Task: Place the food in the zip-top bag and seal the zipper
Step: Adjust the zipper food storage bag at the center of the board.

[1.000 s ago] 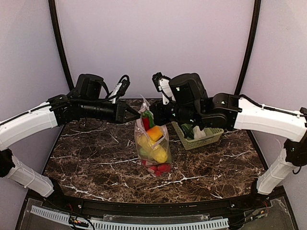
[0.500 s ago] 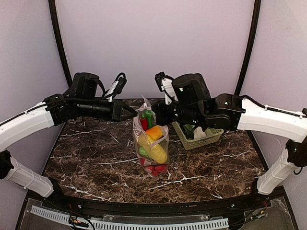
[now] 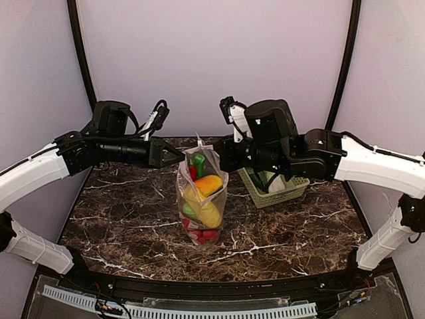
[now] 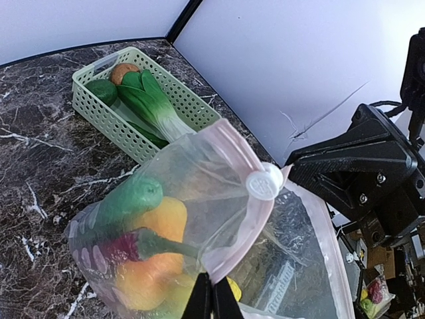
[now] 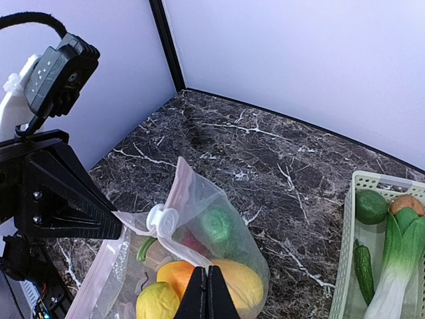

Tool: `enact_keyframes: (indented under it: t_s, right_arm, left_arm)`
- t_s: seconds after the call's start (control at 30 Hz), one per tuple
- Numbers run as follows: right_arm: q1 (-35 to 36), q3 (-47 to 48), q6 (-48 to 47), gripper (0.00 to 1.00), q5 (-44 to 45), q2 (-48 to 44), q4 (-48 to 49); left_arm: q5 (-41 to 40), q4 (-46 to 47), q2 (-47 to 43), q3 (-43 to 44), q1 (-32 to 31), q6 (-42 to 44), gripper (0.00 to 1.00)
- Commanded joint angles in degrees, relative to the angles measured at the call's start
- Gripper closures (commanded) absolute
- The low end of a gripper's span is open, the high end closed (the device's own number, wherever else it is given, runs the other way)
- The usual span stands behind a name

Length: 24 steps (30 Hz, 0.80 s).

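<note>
Nearest, in front of the zip-top bag [image 3: 201, 199], a stretch of dark marble table [image 3: 119, 219]. Then the bag itself, upright, bottom seemingly down on the marble, top corners pinched from both sides. Packed inside it, from bottom to top: red tomato cluster [image 3: 202, 234], yellow corn [image 3: 209, 214], orange piece [image 3: 208, 184], then red chili [image 3: 192, 171] and a long green piece [image 3: 198, 161] up by the mouth. Along the bag's top edge, the pale pink zipper [image 4: 242, 156], with a small white slider [image 4: 263, 181] riding on it between the two grippers; impossible to tell whether sealed along the whole length. At the bag's upper left corner, left gripper [image 3: 178, 157], fingers pressed tight together on the pink strip, plainest in the left wrist view. At the bag's upper right corner, right gripper [image 3: 219, 154], fingers likewise clamped together, with the bag's clear film caught between them. Behind the bag and to its right, near but not touching, pale green lattice basket [image 3: 292, 193], holding white-green bok choy [image 4: 156, 106], a round green piece [image 4: 101, 91], a brown-orange piece [image 4: 123, 72] and a small dark green pepper [image 5: 363, 266]. Farthest back behind the bag, plain pale wall [image 3: 212, 60].
</note>
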Motion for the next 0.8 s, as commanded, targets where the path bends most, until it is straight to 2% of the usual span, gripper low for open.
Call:
enact_keyframes:
  t_s: [0.0, 0.03, 0.07, 0.1, 0.13, 0.17, 0.2, 0.23, 0.3, 0.43, 0.57, 0.63, 0.77]
  right_arm:
    - [-0.91, -1.28, -2.67, 1.0, -1.0, -2.61, 1.9]
    - [-0.91, -1.68, -3.89, 1.0, -4.55, -2.86, 3.13]
    - [-0.91, -2.23, -5.39, 1.0, -7.98, -3.21, 4.71]
    - [-0.97, -2.88, -6.78, 1.0, -11.18, -3.61, 6.35]
    - [-0.92, -3.49, -7.69, 1.0, -14.21, -3.93, 7.84]
    - [-0.91, -3.96, -8.44, 1.0, -16.63, -4.32, 8.98]
    - [-0.91, -4.36, -9.13, 1.0, -18.67, -4.77, 9.7]
    - [-0.95, -4.57, -9.66, 1.0, -20.24, -5.02, 10.09]
    - [-0.95, -5.07, -10.19, 1.0, -22.17, -5.76, 10.36]
    - [-1.08, -7.62, -11.12, 1.0, -26.6, -8.04, 12.22]
    - [-1.79, -10.37, -10.79, 1.0, -29.42, -10.23, 14.28]
    - [-2.46, -11.81, -9.86, 1.0, -31.5, -11.42, 15.63]
    - [-4.43, -13.98, -7.77, 1.0, -34.78, -12.81, 17.65]
  left_arm:
    - [2.06, 0.29, -2.48, -2.17, 1.2, -0.52, 0.99]
    - [3.88, 1.67, -2.56, -2.37, 1.2, -0.63, 0.99]
    - [4.83, 2.43, -2.58, -2.7, 1.2, -0.72, 0.91]
    - [6.73, 3.88, -2.61, -2.81, 1.2, -0.9, 0.76]
    - [7.66, 4.45, -2.64, -2.91, 1.2, -0.95, 0.68]
    - [9.02, 5.26, -2.68, -2.87, 1.2, -0.72, 0.51]
    - [9.51, 5.41, -2.81, -2.58, 1.24, -0.42, 0.44]
    - [9.98, 5.22, -2.9, -2.35, 1.35, 0.34, 0.32]
    - [10.1, 3.95, -3.17, -1.41, 2.1, 1.56, 0.23]
    - [10.99, 3.17, -3.7, -0.47, 5.42, 2.27, 0.12]
    - [14.76, 6.01, -3.72, -0.42, 7.71, 3.56, 0.05]
    - [17.73, 8.3, -3.63, -0.81, 7.86, 5.59, 0.02]
    - [28.96, 13.07, -3.18, -1.93, 7.92, 11.85, 0.01]
